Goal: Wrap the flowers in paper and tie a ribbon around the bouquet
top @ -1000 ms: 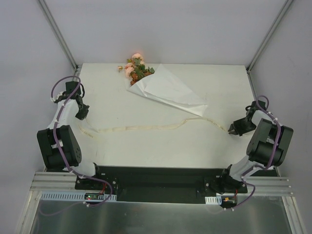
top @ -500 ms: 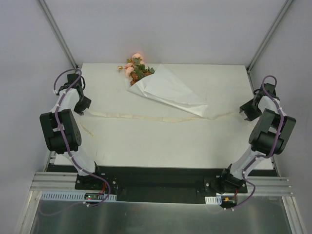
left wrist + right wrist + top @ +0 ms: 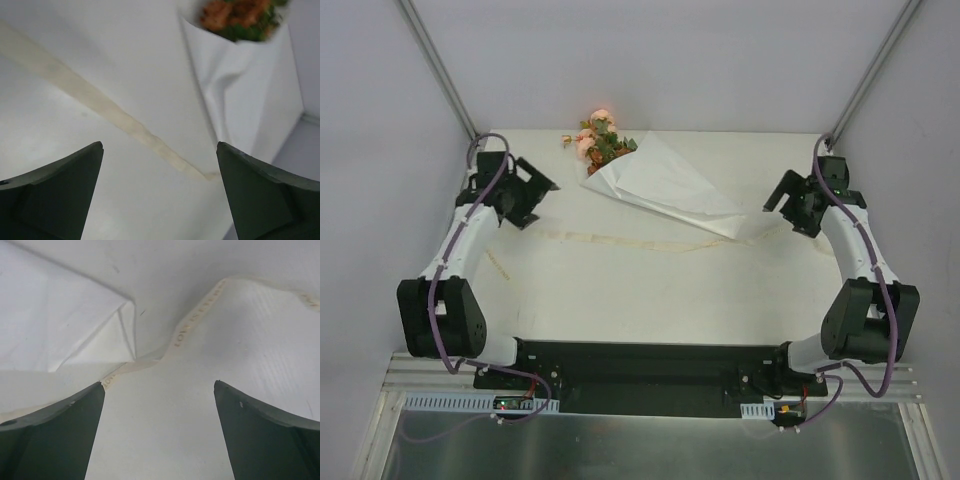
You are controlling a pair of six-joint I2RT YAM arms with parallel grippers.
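A white table [image 3: 650,300] is seen from above, and the bouquet [image 3: 665,185] is laid near its far edge, serving here as the landmark. The left arm [image 3: 460,250] is stretched up along the table's side to the left of the bouquet, and the right arm [image 3: 865,260] is stretched likewise to the right of it. The paper [image 3: 680,195] is folded into a loose cone, its wide mouth turned to the far left and its narrow tip pointed to the near right. The ribbon [image 3: 620,241] is laid flat on the table on the near side of the bouquet, run from the left toward the cone's tip, where the paper is met, and then carried on to the right of the tip; it is not wound around the cone. Printed lettering is seen along the ribbon [image 3: 195,315] in the right wrist view, just beside the paper [image 3: 60,320]. The left gripper [image 3: 538,203] is held left of the bouquet's mouth, its fingers [image 3: 60,190] spread wide apart with nothing between them, the ribbon [image 3: 100,102] lying below. The right gripper [image 3: 778,195] is held just right of the bouquet's tip, its fingers [image 3: 55,430] also spread wide and empty. The flowers [image 3: 600,140], pink and orange with green leaves, are seen protruding from the bouquet's mouth.
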